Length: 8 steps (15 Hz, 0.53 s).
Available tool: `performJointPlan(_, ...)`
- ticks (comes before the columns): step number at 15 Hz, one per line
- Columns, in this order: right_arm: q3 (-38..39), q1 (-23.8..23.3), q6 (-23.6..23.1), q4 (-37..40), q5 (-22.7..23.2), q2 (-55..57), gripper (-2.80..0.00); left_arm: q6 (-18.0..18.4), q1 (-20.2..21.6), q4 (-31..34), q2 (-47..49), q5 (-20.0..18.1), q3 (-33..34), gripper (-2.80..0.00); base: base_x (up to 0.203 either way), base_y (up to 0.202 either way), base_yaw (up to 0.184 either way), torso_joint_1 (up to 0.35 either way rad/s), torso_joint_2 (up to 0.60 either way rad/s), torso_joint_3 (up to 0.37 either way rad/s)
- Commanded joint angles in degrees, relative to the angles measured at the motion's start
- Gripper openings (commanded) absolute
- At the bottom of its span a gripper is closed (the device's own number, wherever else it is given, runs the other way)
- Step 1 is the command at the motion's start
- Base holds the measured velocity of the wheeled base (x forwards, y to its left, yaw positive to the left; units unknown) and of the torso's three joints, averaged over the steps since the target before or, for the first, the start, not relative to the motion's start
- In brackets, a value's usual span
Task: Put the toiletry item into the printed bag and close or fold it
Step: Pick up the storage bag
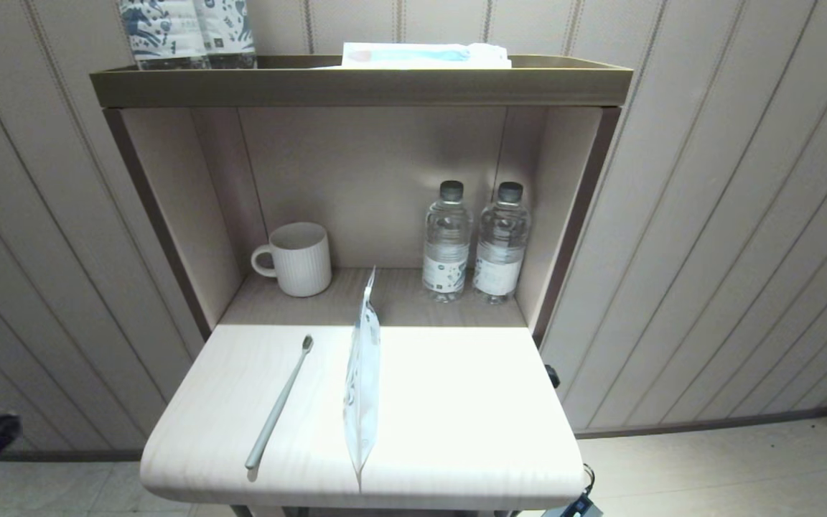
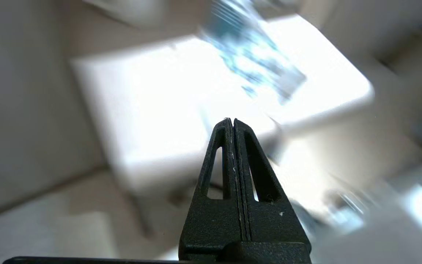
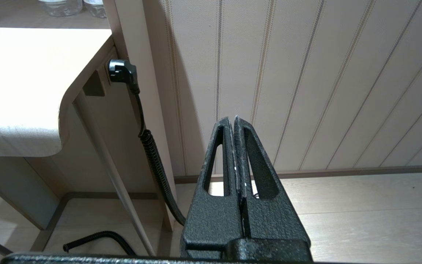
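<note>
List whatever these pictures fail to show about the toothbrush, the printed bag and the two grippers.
- printed bag: head view sees it edge-on, so its print and whether its mouth is open stay hidden; left wrist view blurs it.
- toothbrush: cannot be picked out in the blurred left wrist view.
- left gripper: shut; in the head view only a dark shape shows at the left edge.
- right gripper: shut, beside the table; outside the head view.

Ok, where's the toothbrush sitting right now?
In the head view the toothbrush lies flat on the table, on the robot's left half, just left of the printed bag, which stands on edge; its bristle end points toward the white mug.
</note>
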Motion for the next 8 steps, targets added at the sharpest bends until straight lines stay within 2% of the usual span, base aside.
performJointPlan(1, 0.0, 0.0, 0.0, -0.1, 0.0, 0.1, -2.8, 0.0, -8.5, 3.3, 6.7, -2.7, -1.9, -2.8, 0.0, 0.0, 0.0, 0.0, 0.0, 0.0)
performJointPlan(3, 0.0, 0.0, 0.0, -0.1, 0.0, 0.1, -2.8, -0.6, -20.3, 7.6, 7.0, -4.1, -2.4, -2.8, 0.0, 0.0, 0.0, 0.0, 0.0, 0.0)
performJointPlan(4, 0.0, 0.0, 0.0, -0.1, 0.0, 0.1, -2.8, -1.2, -23.4, 9.4, 7.3, -4.6, -2.8, 0.0, 0.0, 0.0, 0.0, 0.0, 0.0, 0.0)
performJointPlan(8, 0.0, 0.0, 0.0, -0.1, 0.0, 0.1, -2.8, -1.8, -24.8, 11.2, 14.4, -4.7, -9.1, 0.0, 0.0, 0.0, 0.0, 0.0, 0.0, 0.0)
